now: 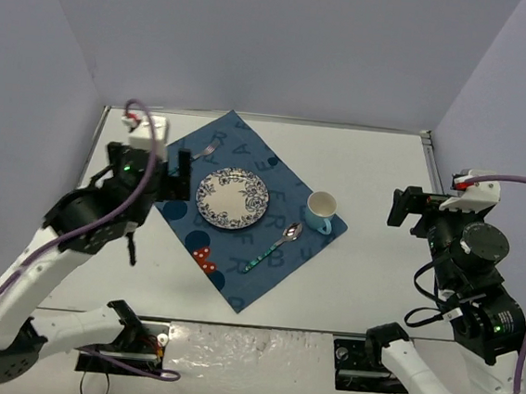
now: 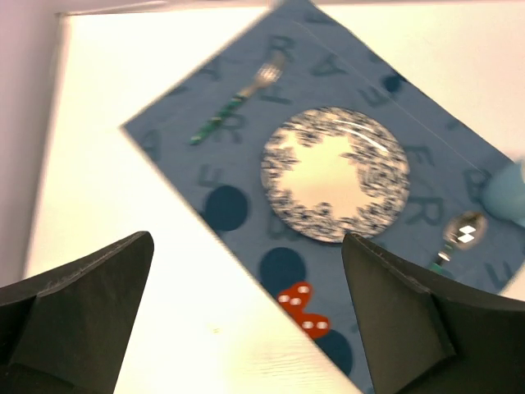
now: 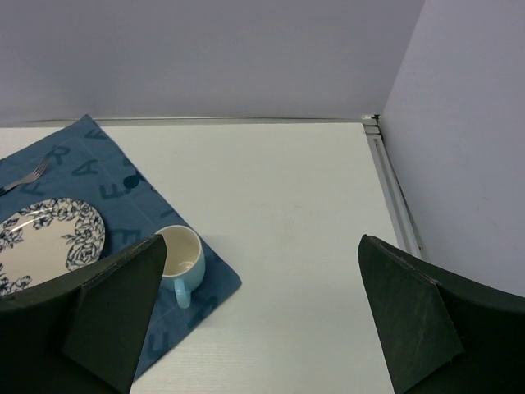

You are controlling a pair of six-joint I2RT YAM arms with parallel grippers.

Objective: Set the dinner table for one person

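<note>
Dinner table surface (image 1: 377, 171) is wide and white, and it lies in front of both arms, between the pale walls. On its left-middle part one dark blue cloth (image 1: 288, 176) with printed letters lies turned like a diamond. On the cloth I count one patterned plate (image 1: 232, 199) in the middle, one fork (image 1: 209, 149) on its far-left side, one spoon (image 1: 277, 245) on its near-right side, and one light blue cup (image 1: 320, 210) near the right corner. I see no knife.

The left fingers (image 2: 82, 312) hang above the near-left edge of the cloth, spread wide and holding nothing. The right fingers (image 3: 426, 328) are also spread and empty, above the bare right part of the surface, well apart from the cup.

I judge that the setting is nearly complete and the step is a last check. The next move probably calls only for small corrections, or for pulling both arms away without touching the cloth.
</note>
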